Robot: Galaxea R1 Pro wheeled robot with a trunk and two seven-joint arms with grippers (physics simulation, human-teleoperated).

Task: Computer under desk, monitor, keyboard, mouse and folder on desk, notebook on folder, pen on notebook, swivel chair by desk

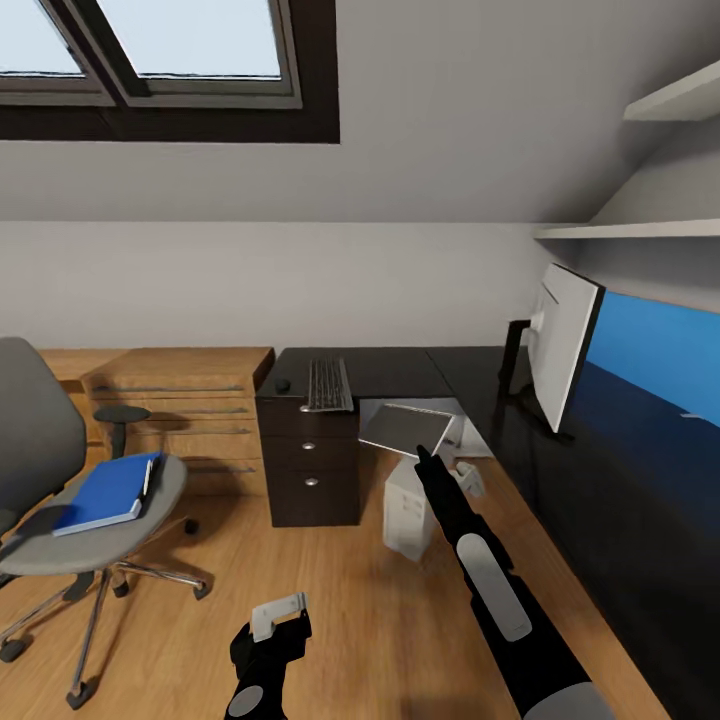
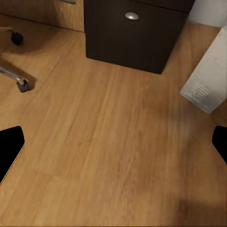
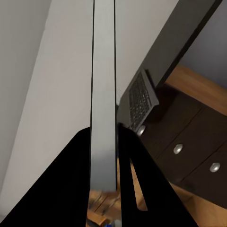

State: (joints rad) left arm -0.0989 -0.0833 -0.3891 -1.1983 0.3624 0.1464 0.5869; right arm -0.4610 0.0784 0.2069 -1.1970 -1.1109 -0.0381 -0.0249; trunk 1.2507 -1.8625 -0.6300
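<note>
Holding a thin grey panel (image 1: 408, 428) edge-on between its fingers, the right gripper (image 1: 424, 455) is clamped on it, arm stretched forward above the computer (image 1: 410, 505) beside the desk (image 1: 400, 368). Left gripper (image 1: 278, 618) spread open, low over the floor (image 1: 340, 600). Folder (image 1: 108, 492) on the chair (image 1: 95, 540); keyboard (image 1: 328, 384), monitor (image 1: 562, 345) on the desk.

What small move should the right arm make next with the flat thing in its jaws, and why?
Probably raise it and ease it over the desk's bare top beside the keyboard. The right gripper is shut on the flat grey slab, which hangs in front of the desk edge, above the computer.
</note>
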